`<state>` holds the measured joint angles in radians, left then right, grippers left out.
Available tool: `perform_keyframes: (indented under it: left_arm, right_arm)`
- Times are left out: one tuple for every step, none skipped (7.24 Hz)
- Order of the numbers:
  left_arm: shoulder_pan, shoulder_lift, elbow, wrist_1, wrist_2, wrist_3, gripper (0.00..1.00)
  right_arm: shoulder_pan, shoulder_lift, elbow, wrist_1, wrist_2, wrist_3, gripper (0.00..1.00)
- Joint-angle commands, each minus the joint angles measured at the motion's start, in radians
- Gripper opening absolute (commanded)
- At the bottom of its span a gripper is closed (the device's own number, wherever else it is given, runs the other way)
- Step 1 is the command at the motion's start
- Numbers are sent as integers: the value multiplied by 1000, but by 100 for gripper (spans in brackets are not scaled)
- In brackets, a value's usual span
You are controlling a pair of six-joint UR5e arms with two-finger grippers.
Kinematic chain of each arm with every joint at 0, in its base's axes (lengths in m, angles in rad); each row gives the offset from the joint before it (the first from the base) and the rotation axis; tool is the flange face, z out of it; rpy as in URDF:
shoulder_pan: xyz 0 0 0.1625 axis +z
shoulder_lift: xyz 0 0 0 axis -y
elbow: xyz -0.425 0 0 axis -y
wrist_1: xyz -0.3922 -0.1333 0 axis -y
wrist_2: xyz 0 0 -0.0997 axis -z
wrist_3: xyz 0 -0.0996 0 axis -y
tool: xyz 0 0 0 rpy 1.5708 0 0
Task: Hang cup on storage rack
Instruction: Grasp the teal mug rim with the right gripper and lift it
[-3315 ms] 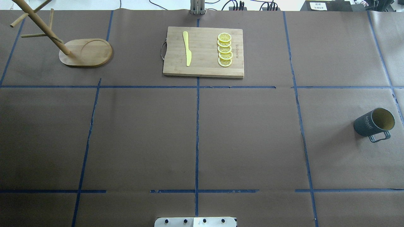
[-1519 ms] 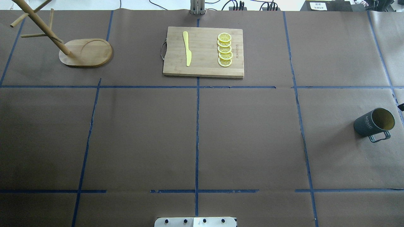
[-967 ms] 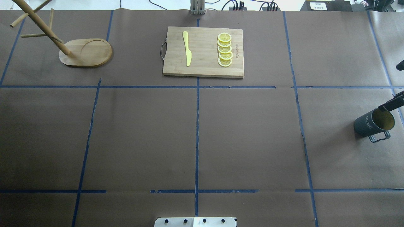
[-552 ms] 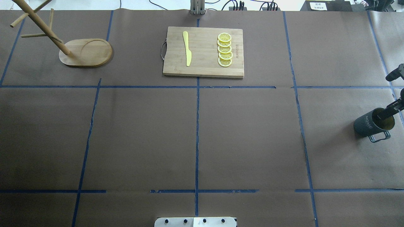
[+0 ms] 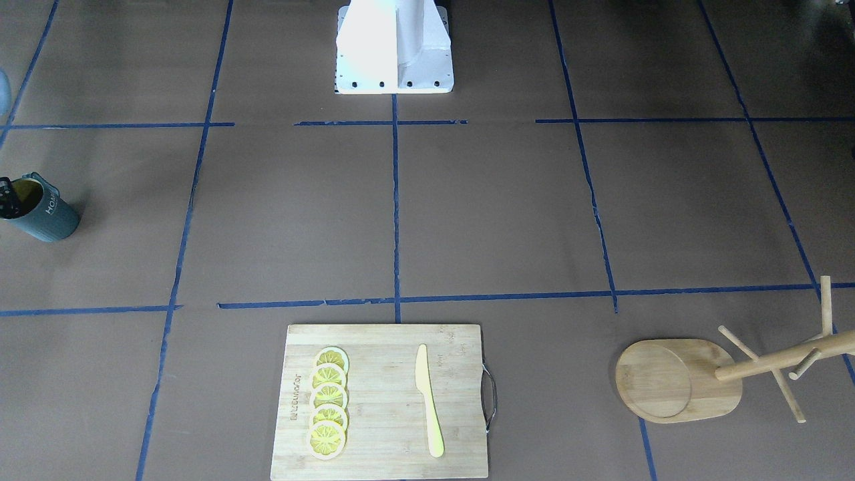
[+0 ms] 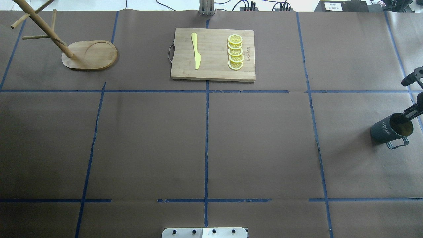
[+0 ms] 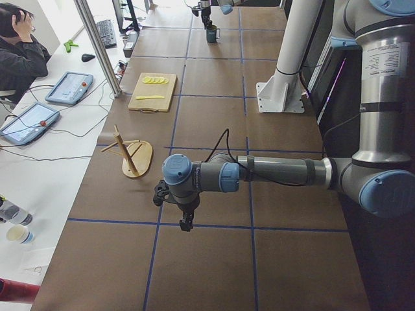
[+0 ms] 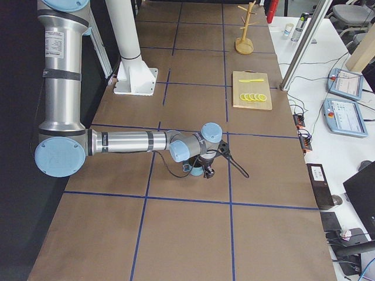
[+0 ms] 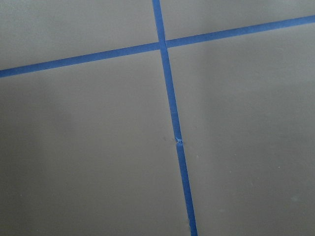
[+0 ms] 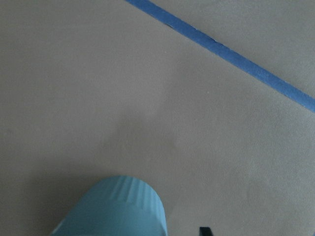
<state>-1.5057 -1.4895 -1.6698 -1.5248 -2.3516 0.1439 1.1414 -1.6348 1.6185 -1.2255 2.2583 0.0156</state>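
The cup (image 6: 385, 129) stands upright at the table's right end with its handle toward the robot; it also shows in the front view (image 5: 45, 215). My right gripper (image 6: 401, 100) is open: one finger reaches down inside the cup's yellow mouth, the other stands close outside it. The right wrist view shows the cup's ribbed side (image 10: 115, 209) close below. The storage rack (image 6: 91, 55) stands at the far left with bare pegs. My left gripper (image 7: 186, 223) hangs over bare table near the left end; I cannot tell whether it is open or shut.
A cutting board (image 6: 214, 71) with lemon slices (image 6: 235, 52) and a yellow knife (image 6: 195, 51) lies at the back centre. The robot base (image 6: 205, 232) is at the near edge. A person sits at a side desk (image 7: 39, 123) with tablets.
My right gripper came in from the right edge and lowered one finger into the cup's mouth. The cup and rack have not moved.
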Motion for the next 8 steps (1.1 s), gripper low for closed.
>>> perform_keyframes:
  left_arm:
    - [-1,1,-2,0,0,0,100]
    - [-1,0,-2,0,0,0,100]
    - [-1,0,-2,0,0,0,100]
    - [1,0,-2,0,-1,0,100]
    - [1,0,-2,0,-3,0,100]
    - [1,0,-2,0,-5,-1,100]
    - [1,0,-2,0,-5,-1,100]
    - [-1,0,-2,0,-6,-1,100]
  right_arm:
    - [0,4,6,-2,1,42,0]
    - [0,6,35,-5,6,152,0]
    - [1,7,88,-15,21,305,0]
    - [-2,36,115,-23,58,428,0]
    - [-35,76,142,-31,55,574,0]
    - [-79,123,165,-34,47,734,0]
    - [-131,195,188,-78,44,873,0]
    - [-181,273,219,-162,15,985,0]
